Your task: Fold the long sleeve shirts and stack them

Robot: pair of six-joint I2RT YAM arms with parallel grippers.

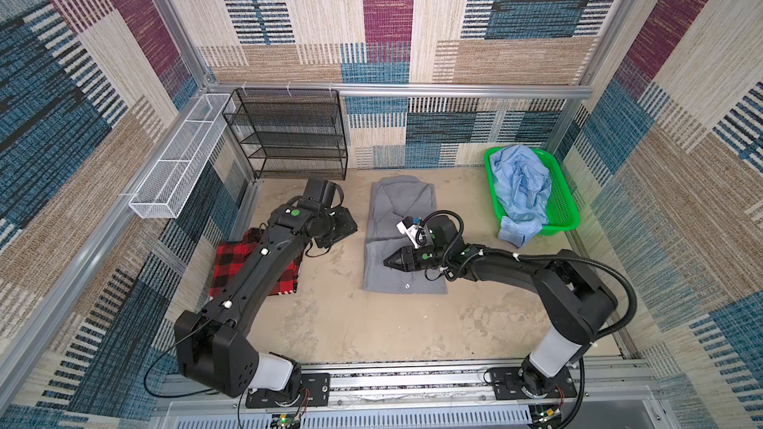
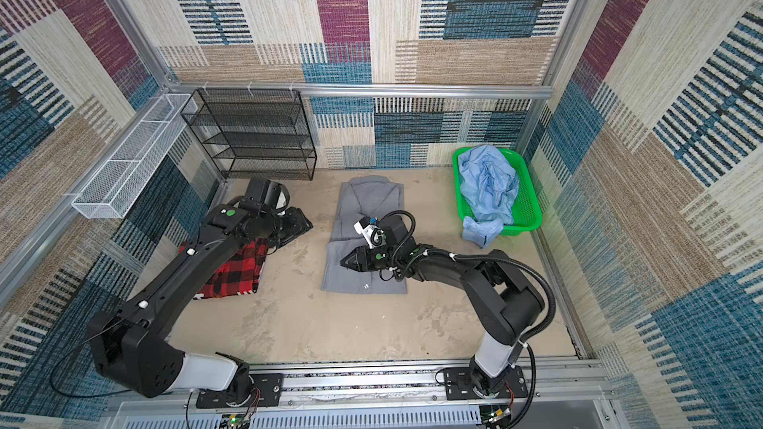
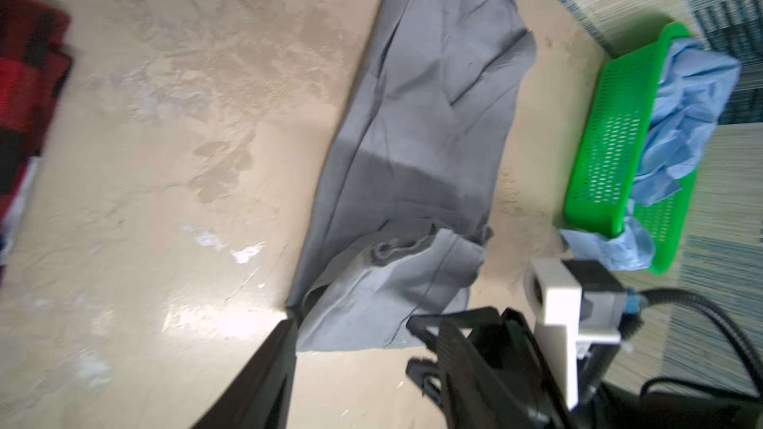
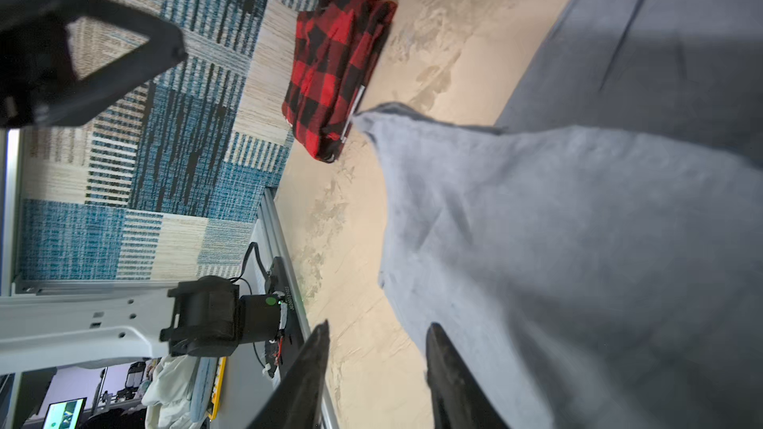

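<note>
Seemingly, past the folded plaid shirt (image 1: 223, 270) and the left gripper (image 1: 342, 226) hovering with jaws part open, the central grey shirt (image 1: 396, 208) is being folded, the right gripper (image 1: 387, 261), jaws apart, needing a hem pinch next, while the blue shirt (image 1: 522, 187) is waiting in the basket (image 1: 566, 210).

Walls (image 1: 388, 14) covered in patchwork woven fabric of beige, blue and maroon enclose the cell, framed by an aluminium rail (image 1: 454, 90). The table (image 1: 371, 323) is mottled beige and evenly lit. A black mesh shelf rack (image 1: 289, 134) stands at the back wall, with a white wire tray (image 1: 177, 158) mounted beside it.
</note>
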